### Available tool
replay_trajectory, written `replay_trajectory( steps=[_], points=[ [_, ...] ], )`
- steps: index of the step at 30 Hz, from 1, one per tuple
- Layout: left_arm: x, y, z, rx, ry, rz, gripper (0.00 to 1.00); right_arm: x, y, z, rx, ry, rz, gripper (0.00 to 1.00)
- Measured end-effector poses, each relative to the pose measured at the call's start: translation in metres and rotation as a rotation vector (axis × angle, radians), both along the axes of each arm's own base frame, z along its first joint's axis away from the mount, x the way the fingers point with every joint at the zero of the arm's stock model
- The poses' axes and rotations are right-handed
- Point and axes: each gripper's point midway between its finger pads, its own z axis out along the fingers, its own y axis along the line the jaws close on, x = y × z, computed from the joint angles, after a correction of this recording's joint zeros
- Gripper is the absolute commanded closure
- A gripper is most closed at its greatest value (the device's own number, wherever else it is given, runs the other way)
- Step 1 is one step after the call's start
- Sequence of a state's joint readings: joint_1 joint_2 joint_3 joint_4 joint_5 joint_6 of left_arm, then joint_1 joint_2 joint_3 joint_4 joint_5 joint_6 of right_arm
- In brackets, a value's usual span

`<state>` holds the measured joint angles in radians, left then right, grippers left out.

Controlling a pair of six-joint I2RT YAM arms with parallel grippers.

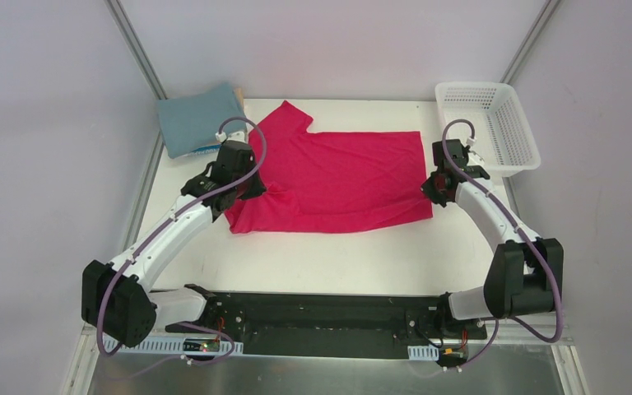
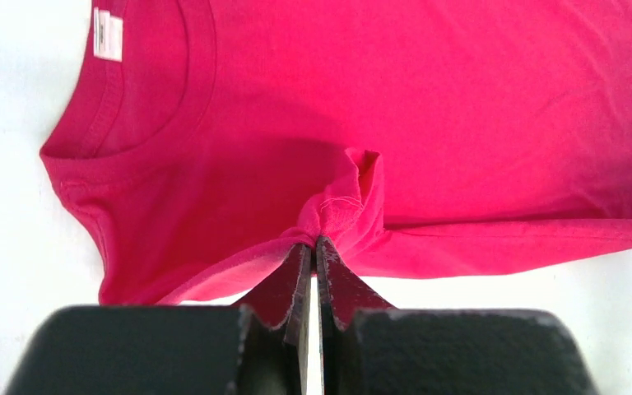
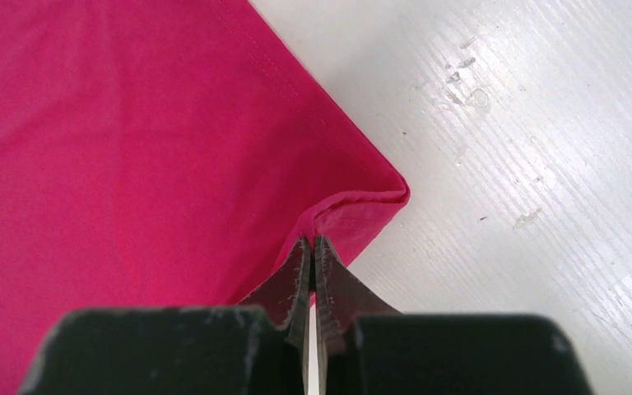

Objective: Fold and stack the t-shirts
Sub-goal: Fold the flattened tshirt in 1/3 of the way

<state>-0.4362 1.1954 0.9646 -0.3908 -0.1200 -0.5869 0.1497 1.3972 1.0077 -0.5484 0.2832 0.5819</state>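
Left wrist view: left gripper (image 2: 313, 243) is pinched shut on a bunched bit of the crimson-pink t-shirt (image 2: 477, 115), on its near edge below the collar (image 2: 144, 136). Right wrist view: right gripper (image 3: 311, 240) is clamped on the hem corner, cloth curled at the tip. Top view: shirt lies flat mid-table (image 1: 337, 255), 1 sleeve (image 1: 292, 115) out toward the far side. A folded teal-grey t-shirt (image 1: 197, 119) sits far left, a white mesh basket (image 1: 494, 123) far right. Likely step: fold the near edge over. Lift both ends together, keep cloth taut between the 2 grippers, lay edge on edge, release once flat. Thin pinches may slip.
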Motion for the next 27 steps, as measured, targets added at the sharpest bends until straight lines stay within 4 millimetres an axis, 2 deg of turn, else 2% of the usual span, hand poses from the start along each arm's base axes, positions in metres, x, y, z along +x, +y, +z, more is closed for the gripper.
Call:
replay_trajectory(
  steps=[9,16,17,18,27],
  points=[
    [0.027,0.007,0.013,0.034,-0.053,0.000,1.00,0.004,-0.005,0.000,-0.014,0.004,-0.007,1.00],
    [0.041,0.021,0.013,0.062,-0.059,0.023,1.00,0.014,-0.006,0.000,-0.018,-0.006,-0.006,1.00],
    [0.043,0.022,0.013,0.066,-0.059,0.022,1.00,0.017,-0.006,0.001,-0.019,-0.009,-0.005,0.90],
    [0.046,0.023,0.013,0.070,-0.059,0.022,1.00,0.019,-0.006,0.001,-0.019,-0.012,-0.004,1.00],
    [0.073,0.021,0.004,0.102,-0.037,-0.018,1.00,0.031,-0.006,-0.002,-0.022,-0.012,-0.007,1.00]
  ],
)
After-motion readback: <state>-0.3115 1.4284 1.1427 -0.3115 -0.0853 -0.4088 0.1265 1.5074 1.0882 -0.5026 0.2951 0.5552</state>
